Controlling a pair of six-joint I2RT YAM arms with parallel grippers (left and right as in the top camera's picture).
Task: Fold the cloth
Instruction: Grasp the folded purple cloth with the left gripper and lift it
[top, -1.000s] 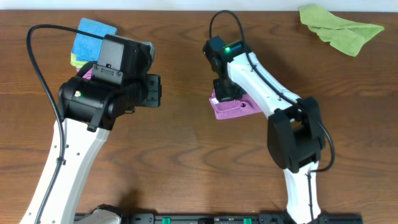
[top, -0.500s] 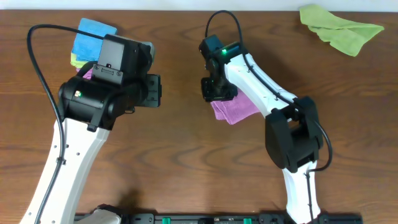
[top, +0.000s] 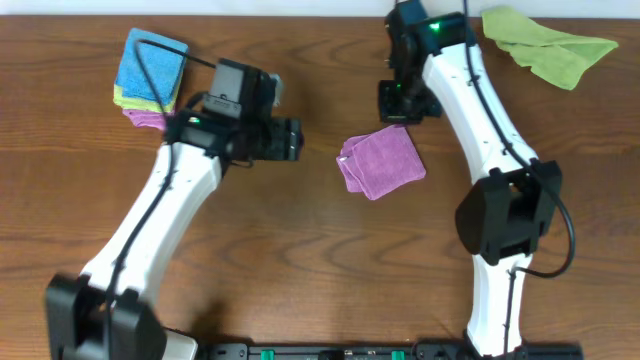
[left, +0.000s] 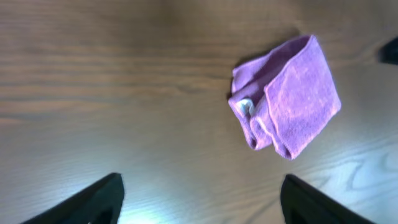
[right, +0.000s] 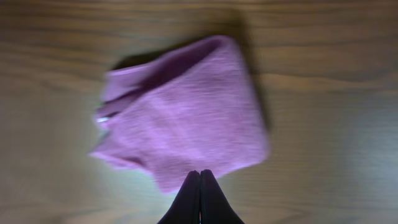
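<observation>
The cloth (top: 381, 163) lies on the table as a small folded lilac bundle, its layered edges facing left. In the left wrist view the cloth (left: 287, 96) shows a white tag (left: 247, 107) at its left edge. My left gripper (top: 295, 140) is to the left of the cloth and apart from it. The left gripper (left: 202, 190) is open with bare wood between its fingers. My right gripper (top: 404, 103) hovers just behind the cloth, free of it. In the right wrist view the right gripper (right: 200, 175) is shut on nothing, above the cloth (right: 186, 121).
A crumpled lime-green cloth (top: 548, 44) lies at the far right corner. A folded stack of blue, green and purple cloths (top: 148, 70) sits at the far left, behind the left arm. The wooden table (top: 300, 250) is bare round the cloth.
The right gripper let go of the cloth, drew back toward the far edge and shut. The left arm swung right toward the cloth and its gripper opened.
</observation>
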